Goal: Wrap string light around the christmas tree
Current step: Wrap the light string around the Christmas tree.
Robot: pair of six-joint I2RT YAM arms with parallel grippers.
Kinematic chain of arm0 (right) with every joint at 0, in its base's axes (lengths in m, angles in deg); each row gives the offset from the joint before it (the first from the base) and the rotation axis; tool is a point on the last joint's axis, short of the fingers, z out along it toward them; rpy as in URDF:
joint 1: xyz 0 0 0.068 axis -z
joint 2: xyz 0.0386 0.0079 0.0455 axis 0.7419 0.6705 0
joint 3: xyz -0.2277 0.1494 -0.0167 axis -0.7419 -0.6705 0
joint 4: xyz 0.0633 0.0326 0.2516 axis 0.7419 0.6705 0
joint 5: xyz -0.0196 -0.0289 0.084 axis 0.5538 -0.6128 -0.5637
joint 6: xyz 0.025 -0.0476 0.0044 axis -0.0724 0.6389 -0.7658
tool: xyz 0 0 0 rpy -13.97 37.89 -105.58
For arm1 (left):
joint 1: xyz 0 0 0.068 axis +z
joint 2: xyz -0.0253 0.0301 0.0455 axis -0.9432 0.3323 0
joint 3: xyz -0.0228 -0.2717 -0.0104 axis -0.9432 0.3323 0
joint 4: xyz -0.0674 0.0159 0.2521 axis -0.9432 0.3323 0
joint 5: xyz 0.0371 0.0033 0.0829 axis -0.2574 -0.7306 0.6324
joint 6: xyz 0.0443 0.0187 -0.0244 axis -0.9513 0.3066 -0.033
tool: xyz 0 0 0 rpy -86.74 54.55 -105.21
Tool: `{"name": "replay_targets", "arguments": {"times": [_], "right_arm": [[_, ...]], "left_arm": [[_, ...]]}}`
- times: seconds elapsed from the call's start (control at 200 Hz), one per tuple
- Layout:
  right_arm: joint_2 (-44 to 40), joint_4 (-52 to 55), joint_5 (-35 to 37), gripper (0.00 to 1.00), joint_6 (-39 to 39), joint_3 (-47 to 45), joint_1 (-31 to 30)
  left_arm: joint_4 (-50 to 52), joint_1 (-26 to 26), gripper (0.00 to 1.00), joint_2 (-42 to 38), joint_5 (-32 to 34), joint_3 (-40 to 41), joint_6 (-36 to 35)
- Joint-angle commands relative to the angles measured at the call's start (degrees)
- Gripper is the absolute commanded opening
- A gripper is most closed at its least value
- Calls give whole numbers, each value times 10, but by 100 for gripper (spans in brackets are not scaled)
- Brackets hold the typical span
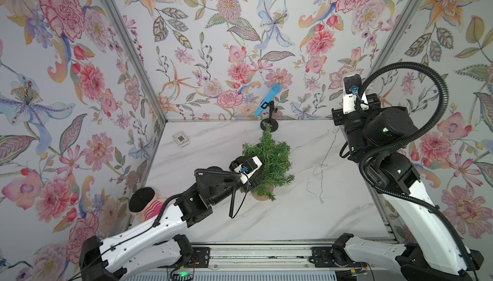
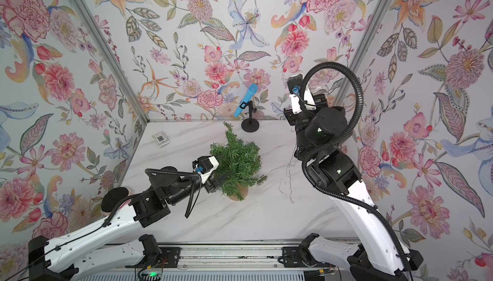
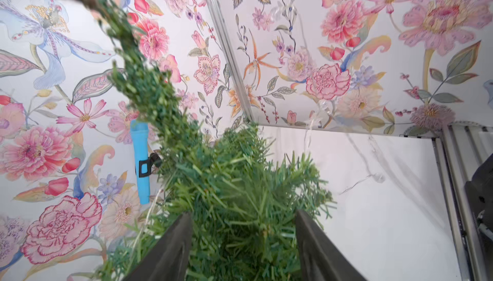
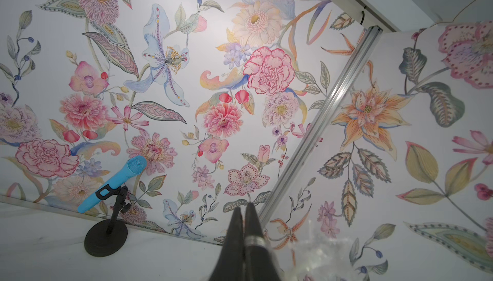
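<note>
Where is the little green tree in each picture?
Both top views: christmas tree stands in the middle of the table.
Left wrist: close up, right ahead of the open left end effector.
Right wrist: not in it.
Shared landmark: blue microphone, in all four views.

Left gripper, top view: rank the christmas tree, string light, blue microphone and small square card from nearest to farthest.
1. christmas tree: its branches sit between the jaws of the open left gripper.
2. string light: its slack lies on the table, right of the tree.
3. blue microphone at the back edge.
4. small square card at back left.
</note>
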Motion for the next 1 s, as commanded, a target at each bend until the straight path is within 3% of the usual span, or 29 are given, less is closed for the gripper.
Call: {"name": "replay_targets", "arguments": {"times": [0.0, 0.165, 0.4, 0.625, 0.996], "right_arm": [[-13, 23, -105, 0, -139, 45, 54], [-13, 24, -119, 0, -146, 73, 73], [-31, 39, -148, 0, -163, 93, 73], [-41, 53, -163, 0, -166, 98, 73], [-76, 55, -194, 0, -198, 78, 72]], "left_arm": [[35, -7, 65, 3, -71, -45, 19], [33, -42, 64, 62, -101, -93, 6], [-2, -87, 63, 164, -42, -168, -44], [-40, -106, 63, 242, -67, -218, -22], [-8, -118, 61, 326, -7, -238, -51]]}}
